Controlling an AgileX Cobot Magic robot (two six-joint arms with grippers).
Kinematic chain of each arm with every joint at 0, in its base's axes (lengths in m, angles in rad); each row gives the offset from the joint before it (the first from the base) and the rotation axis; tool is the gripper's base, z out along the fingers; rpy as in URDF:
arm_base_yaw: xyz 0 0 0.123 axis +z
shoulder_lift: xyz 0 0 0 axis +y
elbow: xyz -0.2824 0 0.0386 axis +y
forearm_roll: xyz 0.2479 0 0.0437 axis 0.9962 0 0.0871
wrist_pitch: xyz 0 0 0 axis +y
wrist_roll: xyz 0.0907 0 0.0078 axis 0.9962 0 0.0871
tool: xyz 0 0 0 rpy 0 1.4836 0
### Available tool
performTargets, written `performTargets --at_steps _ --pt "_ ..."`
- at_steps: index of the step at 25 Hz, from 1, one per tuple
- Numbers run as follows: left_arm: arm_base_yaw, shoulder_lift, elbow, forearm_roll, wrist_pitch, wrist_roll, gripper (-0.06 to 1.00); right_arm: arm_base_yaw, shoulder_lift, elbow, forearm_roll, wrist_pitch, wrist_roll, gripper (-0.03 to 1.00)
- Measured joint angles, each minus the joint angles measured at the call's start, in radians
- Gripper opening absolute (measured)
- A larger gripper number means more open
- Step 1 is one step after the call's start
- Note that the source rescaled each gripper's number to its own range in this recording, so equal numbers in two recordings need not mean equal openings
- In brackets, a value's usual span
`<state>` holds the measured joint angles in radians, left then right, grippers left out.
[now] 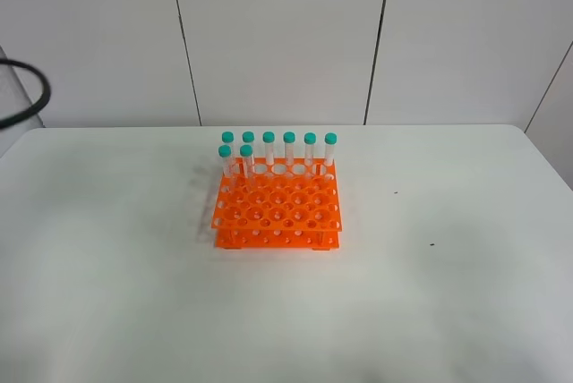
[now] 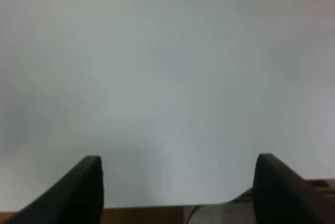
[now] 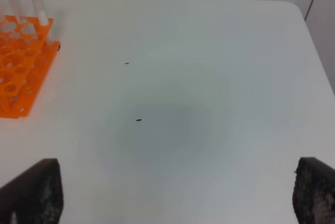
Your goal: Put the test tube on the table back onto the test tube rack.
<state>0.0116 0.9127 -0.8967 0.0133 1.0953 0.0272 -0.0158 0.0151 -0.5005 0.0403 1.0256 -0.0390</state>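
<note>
Tubes with green caps all stand up in the orange rack, and I count eight of them. Six stand in the back row of the rack and two more stand just in front of that row, at its left end. I look all around the rack for a tube lying down on the white desk, and I cannot find one. Near the rack, on its right side, I only see two tiny dark specks on the desk.

So I think the job may already be done, with every tube back in its hole. Or the loose tube is somewhere my cameras do not show. I cannot tell which.

My left gripper has its jaws wide apart and holds nothing. It looks down at bare desk, with only a small bit of the rack at the edge of its view. My right gripper also has its jaws wide apart and holds nothing. It hangs over the desk to the right of the rack.
</note>
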Motion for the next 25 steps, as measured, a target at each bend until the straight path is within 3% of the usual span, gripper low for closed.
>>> performTargets --at_steps 7,12,18,25 --pt "0.0 -0.459 0.235 0.0 -0.028 0.001 1.0 0.0 0.0 0.0 0.0 0.0 0.0 0.98" --pt "0.0 -0.729 0.329 0.0 -0.053 0.001 1.0 0.0 0.0 0.0 0.0 0.0 0.0 0.98" --pt "0.0 -0.897 0.405 -0.033 -0.045 -0.021 1.0 0.0 0.0 0.0 0.0 0.0 0.0 0.98" --pt "0.0 -0.915 0.405 -0.046 -0.044 -0.021 1.0 0.0 0.0 0.0 0.0 0.0 0.0 0.98"
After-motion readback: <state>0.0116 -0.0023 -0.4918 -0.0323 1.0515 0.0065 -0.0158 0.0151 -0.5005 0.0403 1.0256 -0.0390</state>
